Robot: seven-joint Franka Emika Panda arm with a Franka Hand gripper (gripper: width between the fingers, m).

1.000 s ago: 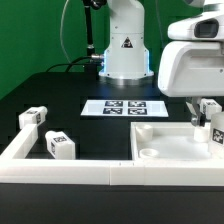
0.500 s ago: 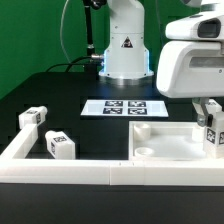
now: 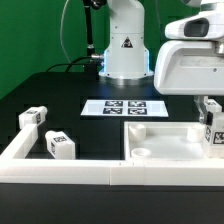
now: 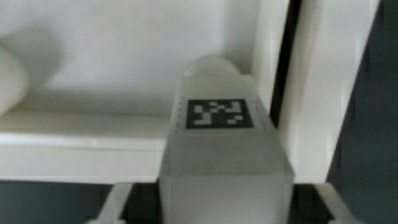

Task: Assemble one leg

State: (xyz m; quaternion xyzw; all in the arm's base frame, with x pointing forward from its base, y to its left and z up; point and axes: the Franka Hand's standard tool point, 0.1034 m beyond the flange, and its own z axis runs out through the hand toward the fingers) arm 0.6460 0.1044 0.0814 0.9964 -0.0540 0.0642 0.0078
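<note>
In the exterior view the gripper [image 3: 212, 128] holds a leg [image 3: 216, 133] over the panel [image 3: 170, 142] at the exterior view's right, two more legs [image 3: 33, 117] [image 3: 59, 144] sit far left on the tabletop [image 3: 60, 95], and the wrist view shows the held leg [image 4: 221, 150] close above the panel [image 4: 89, 110].

The arm reaches down at the exterior view's right edge, its gripper [image 3: 212, 128] closed around a leg [image 4: 221, 150].

White rounded arm base [image 3: 125, 45], black triangular warning sticker (glowing blue below), boxy white wrist housing [image 3: 190, 65]
</note>
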